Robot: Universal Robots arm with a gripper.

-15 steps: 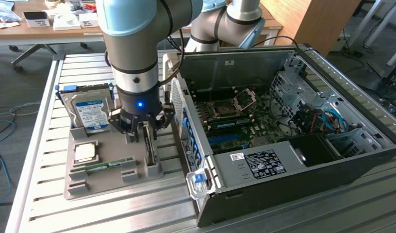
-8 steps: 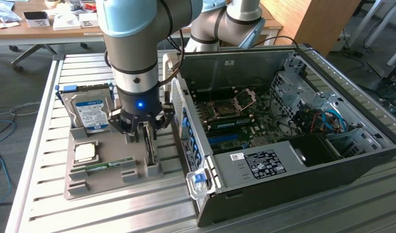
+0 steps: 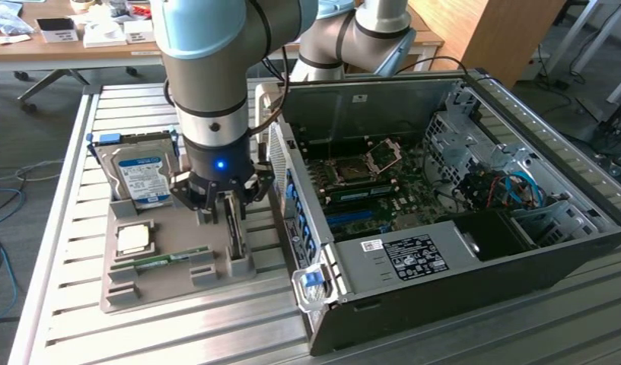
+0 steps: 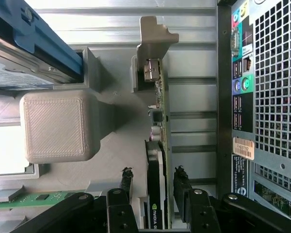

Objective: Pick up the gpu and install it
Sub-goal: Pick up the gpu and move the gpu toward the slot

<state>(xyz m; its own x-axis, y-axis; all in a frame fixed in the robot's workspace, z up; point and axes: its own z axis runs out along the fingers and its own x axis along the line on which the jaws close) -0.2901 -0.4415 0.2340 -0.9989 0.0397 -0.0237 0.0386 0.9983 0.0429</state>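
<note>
Count, taken from beside the bench:

- One grey and pale-blue jointed robot arm.
- One black gripper, with two black fingers.
- One grey printed plastic holder tray.
- On the tray:
  - one thin gpu card, a green board with a black face and a silver end bracket
  - one silver hard drive with a blue-white label
  - one square silver processor chip
  - one narrow green RAM stick
- One black open-sided computer tower.
- One slatted aluminium table.

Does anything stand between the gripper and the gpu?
Nothing visible does. The open gripper straddles the gpu, which stands on edge in the gray holder, with one finger on each side of the card.
</note>
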